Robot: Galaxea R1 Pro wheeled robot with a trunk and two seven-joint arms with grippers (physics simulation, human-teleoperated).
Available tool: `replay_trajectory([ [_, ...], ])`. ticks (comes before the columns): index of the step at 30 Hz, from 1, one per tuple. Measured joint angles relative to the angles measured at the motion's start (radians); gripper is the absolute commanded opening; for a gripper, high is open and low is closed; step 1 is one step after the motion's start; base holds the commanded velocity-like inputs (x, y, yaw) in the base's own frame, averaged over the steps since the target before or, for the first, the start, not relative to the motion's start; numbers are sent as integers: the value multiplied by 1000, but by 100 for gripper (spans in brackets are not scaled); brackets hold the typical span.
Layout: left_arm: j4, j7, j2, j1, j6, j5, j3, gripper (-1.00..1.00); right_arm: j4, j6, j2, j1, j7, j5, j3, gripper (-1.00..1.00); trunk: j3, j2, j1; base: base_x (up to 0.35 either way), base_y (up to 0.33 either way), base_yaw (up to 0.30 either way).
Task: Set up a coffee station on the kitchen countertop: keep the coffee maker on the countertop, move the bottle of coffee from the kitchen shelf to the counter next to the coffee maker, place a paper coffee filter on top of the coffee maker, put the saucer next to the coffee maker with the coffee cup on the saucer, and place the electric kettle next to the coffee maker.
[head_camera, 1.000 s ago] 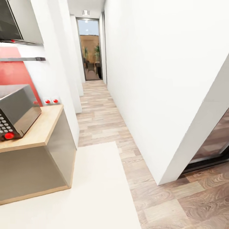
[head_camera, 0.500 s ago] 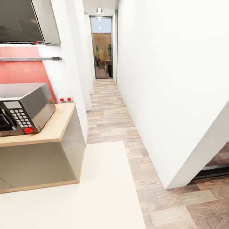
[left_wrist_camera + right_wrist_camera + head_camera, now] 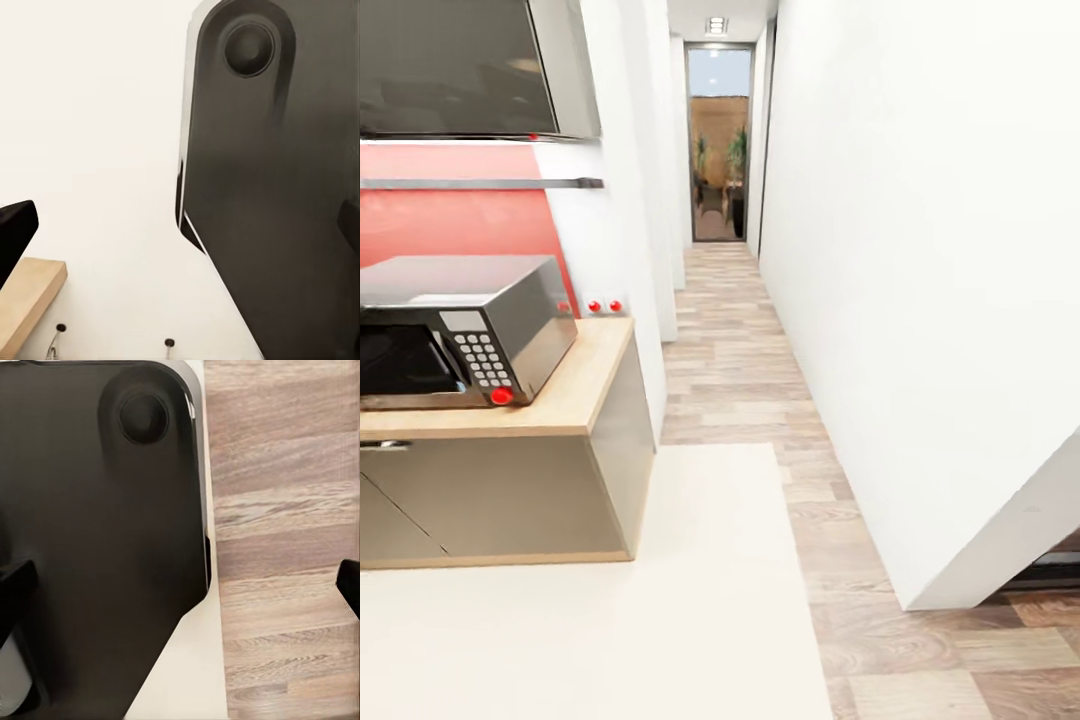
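In the left wrist view my left gripper is open. Its dark fingertips sit at the picture's two edges with nothing between them, over a dark part of my own body and a pale floor mat. In the right wrist view my right gripper is open too and holds nothing. It hangs over the dark body panel and the wood floor.
A steel microwave stands on a wooden countertop at the left, over grey cabinets. Above it are a rail and a dark wall cabinet. A cream mat covers the near floor. A narrow corridor runs ahead beside a white wall.
The whole head view has shifted right, so the camera has turned left. More of the microwave and counter front shows now. Nothing in the room has moved.
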Motion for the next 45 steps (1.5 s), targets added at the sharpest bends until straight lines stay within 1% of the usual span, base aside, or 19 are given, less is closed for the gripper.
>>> replay_trajectory([
  [10, 1, 0, 0, 0, 0, -1, 0, 100, 0, 0, 0, 0, 0, 0, 0, 100, 21, 70, -38, 0, 0, 215],
  [20, 3, 0, 5, 0, 1, -3, 0, 100, 0, 0, 0, 0, 0, 0, 0, 100, 42, 140, -77, 0, 0, 216],
  [45, 3, 1, 6, 0, 5, -3, -1, 100, 0, -2, 0, 0, 0, 0, 0, 100, 96, 315, -173, 0, 0, 232],
])
